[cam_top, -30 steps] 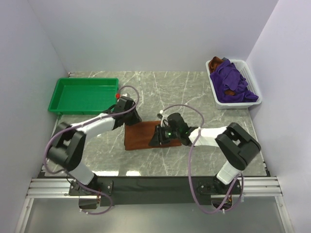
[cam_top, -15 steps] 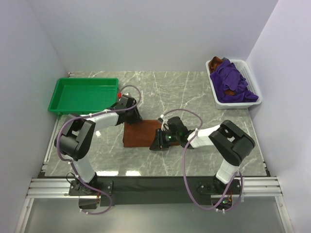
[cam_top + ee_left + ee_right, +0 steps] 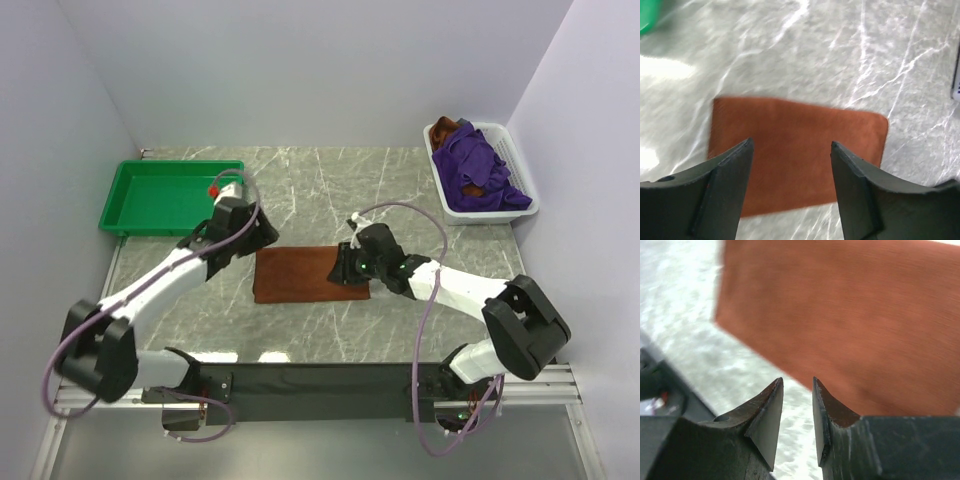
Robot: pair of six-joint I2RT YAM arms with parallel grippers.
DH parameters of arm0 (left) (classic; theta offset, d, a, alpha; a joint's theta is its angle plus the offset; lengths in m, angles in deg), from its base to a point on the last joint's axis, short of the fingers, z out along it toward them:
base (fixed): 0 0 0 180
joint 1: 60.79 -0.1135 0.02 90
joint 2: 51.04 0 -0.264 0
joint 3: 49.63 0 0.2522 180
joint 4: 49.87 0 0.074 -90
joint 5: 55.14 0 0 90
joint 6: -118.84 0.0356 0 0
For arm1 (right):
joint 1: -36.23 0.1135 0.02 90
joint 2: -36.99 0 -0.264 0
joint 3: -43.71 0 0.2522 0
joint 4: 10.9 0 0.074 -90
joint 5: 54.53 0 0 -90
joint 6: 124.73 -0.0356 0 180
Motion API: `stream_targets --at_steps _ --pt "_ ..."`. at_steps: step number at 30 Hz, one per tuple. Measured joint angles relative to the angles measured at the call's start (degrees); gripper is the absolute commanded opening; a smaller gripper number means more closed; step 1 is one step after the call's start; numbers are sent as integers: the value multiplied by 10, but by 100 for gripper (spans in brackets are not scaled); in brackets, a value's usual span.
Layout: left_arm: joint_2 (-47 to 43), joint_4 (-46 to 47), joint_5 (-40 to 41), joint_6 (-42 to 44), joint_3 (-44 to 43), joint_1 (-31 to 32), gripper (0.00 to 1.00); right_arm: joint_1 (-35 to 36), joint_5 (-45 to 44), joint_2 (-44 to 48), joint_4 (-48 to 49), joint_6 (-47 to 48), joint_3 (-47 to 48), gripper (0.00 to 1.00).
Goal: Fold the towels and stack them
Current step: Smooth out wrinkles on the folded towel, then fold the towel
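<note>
One rust-brown towel point(image 3: 298, 275) lies flat on the marble table as a folded rectangle. It also shows in the left wrist view point(image 3: 800, 155) and the right wrist view point(image 3: 855, 310). My left gripper point(image 3: 260, 236) hovers above the towel's far left corner, open and empty point(image 3: 790, 150). My right gripper point(image 3: 341, 268) is low at the towel's right end, its jaws a narrow gap apart with nothing between them point(image 3: 797, 385). More towels, purple point(image 3: 478, 165) and rust-brown point(image 3: 446, 127), are heaped in the white basket point(image 3: 524, 180).
The green tray point(image 3: 125, 212) stands at the back left, with nothing in it; its corner shows in the left wrist view point(image 3: 647, 15). The white basket is at the back right by the wall. White walls close in three sides.
The left arm has lifted off the towel and drawn back toward the tray. The right gripper has moved to the towel's right end. The towel lies about as flat and as long as before.
</note>
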Motion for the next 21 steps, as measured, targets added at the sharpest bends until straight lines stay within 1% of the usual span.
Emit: stream_targets --at_steps 3,4,7,10,13,14,15,16,19,21 --pt "-47 -10 12 -12 50 0 66 -18 -25 1 -30 0 -3 37" --pt "-58 -10 13 -15 80 0 66 -24 -31 1 -38 -1 -7 37" --pt "-52 -11 12 -26 133 0 66 -51 -34 -2 -50 -3 -19 37" --pt "-24 -8 7 -39 168 2 62 -85 -34 -14 -56 -7 -28 37" --pt "-10 11 5 -53 176 4 52 -117 -26 -33 -57 -9 -33 37" --pt "-7 22 2 -57 177 5 41 -128 -17 -38 -56 -11 -33 37" --pt "-2 32 0 -66 181 7 36 -134 -10 -41 -54 -12 -32 37" --pt "2 43 -2 -75 186 10 29 -141 -4 -44 -53 -13 -32 37" --pt "2 75 -7 -105 204 28 28 -164 8 -56 -53 -16 -22 37" --pt "3 97 -12 -135 213 56 29 -177 4 -62 -57 -15 -12 37"
